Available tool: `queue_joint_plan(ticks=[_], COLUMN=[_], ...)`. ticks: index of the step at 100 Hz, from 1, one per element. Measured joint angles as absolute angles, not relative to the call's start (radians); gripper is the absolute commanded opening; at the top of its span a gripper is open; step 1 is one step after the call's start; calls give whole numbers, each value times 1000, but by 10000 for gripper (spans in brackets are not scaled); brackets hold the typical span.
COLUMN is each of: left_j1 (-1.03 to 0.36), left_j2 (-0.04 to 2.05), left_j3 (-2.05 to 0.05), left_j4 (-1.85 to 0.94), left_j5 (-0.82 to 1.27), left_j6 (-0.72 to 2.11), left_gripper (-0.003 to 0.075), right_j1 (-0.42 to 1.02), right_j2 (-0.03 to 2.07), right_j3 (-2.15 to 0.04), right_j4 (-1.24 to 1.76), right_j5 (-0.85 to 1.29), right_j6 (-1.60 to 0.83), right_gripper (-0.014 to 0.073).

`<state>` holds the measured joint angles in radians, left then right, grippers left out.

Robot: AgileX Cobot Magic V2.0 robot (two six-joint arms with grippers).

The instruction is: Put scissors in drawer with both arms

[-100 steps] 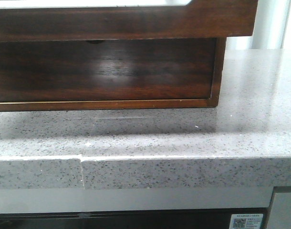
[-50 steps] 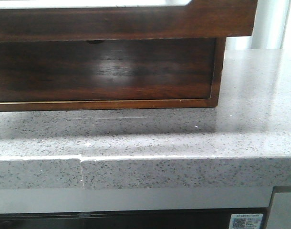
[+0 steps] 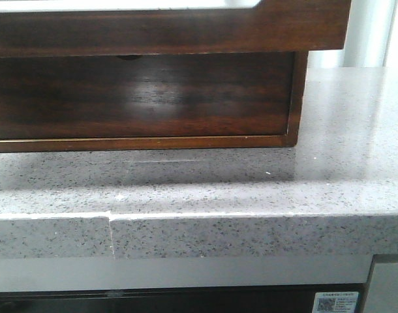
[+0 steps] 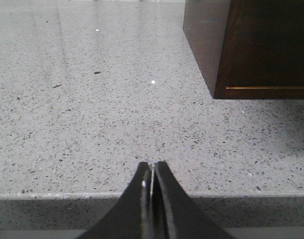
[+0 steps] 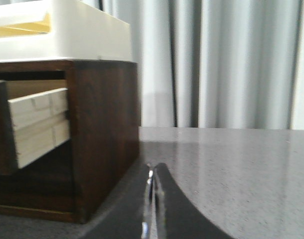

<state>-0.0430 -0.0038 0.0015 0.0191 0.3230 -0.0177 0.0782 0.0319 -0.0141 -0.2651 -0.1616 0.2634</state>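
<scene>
Two black tapered grippers, both pressed together on nothing: the left gripper [image 4: 152,172] low over the grey speckled stone counter [image 3: 329,163], the dark-brown wooden cabinet [image 4: 261,45] at its two o'clock; the right gripper [image 5: 153,174] faces that cabinet's corner. Up front, the glossy dark-brown wooden drawer [image 3: 166,29] juts out at twelve o'clock, open. Scissors nowhere in view

QR-code sticker [image 3: 335,302] below countertop [image 3: 251,235]; its print too small to read
</scene>
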Motion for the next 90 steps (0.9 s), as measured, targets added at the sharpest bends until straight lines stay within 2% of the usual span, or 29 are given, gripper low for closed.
queue_joint_plan(ticks=[30, 90], left_j1=[-43, -43], left_j2=[-4, -4], left_j3=[2, 2], left_j4=[19, 19], left_j5=[323, 323], left_j6=[-18, -18], left_gripper=[-22, -22], right_j1=[17, -57], right_j2=[-5, -10], right_j3=[10, 10], right_j4=[-170, -62], right_j5=[79, 279], right_j6=[173, 78], right_gripper=[-41, -41])
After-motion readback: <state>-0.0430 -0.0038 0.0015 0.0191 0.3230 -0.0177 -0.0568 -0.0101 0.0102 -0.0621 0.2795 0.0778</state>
